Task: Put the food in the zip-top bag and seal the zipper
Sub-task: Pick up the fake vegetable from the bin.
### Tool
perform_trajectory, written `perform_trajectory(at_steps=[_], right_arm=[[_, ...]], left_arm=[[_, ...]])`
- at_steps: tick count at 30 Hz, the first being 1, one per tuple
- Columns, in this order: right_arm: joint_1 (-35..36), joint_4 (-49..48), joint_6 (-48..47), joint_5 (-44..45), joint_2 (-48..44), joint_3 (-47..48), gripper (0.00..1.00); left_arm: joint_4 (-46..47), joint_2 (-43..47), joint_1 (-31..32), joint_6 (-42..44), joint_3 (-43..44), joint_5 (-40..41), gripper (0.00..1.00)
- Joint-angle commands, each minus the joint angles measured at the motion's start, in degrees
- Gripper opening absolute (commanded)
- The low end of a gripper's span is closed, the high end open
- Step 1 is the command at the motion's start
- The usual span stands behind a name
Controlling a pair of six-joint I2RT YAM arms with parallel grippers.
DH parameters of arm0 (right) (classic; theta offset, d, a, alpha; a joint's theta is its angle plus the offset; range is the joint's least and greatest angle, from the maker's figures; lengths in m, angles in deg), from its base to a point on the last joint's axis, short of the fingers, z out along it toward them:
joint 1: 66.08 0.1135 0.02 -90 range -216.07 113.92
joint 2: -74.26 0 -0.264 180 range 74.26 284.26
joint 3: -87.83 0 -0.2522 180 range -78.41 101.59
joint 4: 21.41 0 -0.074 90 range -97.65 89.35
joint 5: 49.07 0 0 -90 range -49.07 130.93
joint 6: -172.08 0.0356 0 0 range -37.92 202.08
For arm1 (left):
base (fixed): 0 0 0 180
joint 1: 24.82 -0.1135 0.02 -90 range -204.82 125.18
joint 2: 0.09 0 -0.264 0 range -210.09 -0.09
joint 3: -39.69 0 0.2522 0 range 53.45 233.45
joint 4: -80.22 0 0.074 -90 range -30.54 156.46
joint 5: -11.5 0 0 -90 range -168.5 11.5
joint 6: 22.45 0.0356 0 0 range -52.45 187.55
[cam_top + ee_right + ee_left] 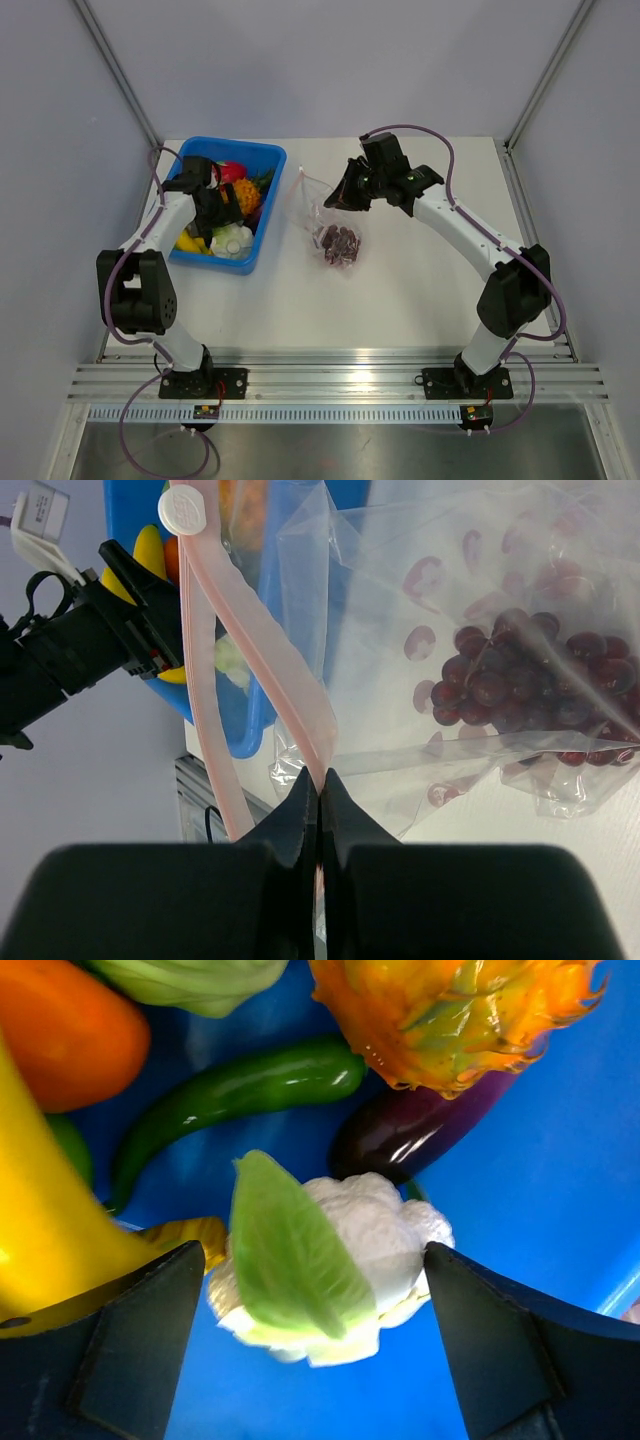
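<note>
My left gripper is open inside the blue tray, its fingers either side of a white cauliflower with a green leaf, not touching it. Around it lie a green chilli, a purple aubergine, an orange spiky fruit and a yellow banana. My right gripper is shut on the pink zipper strip of the clear zip-top bag, holding its mouth open and raised. Purple grapes lie inside the bag, and they show in the right wrist view.
The tray stands at the back left and holds several toy foods. The bag lies in the middle of the white table, just right of the tray. A white slider tab sits at the zipper's far end.
</note>
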Motion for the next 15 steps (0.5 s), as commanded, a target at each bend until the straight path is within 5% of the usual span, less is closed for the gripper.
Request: perform_trajectory(at_steps=[1, 4, 8, 15], right_arm=[[0.8, -1.4, -0.8, -1.8, -0.4, 0.8, 0.0], [0.8, -1.4, -0.7, -2.0, -0.2, 1.1, 0.0], [1.0, -1.3, -0.6, -2.1, -0.3, 1.3, 0.0], [1.3, -0.9, -0.6, -1.9, 0.0, 2.2, 0.0]], left_arm=[[4.3, -0.9, 0.0, -1.6, -1.5, -2.2, 0.87], [4.4, -0.5, 0.3, -1.7, -1.4, -3.5, 0.72], [1.8, 2.6, 0.3, -1.4, 0.5, -1.7, 0.39], [-3.7, 9.4, 0.3, -0.3, 7.1, -0.6, 0.22]])
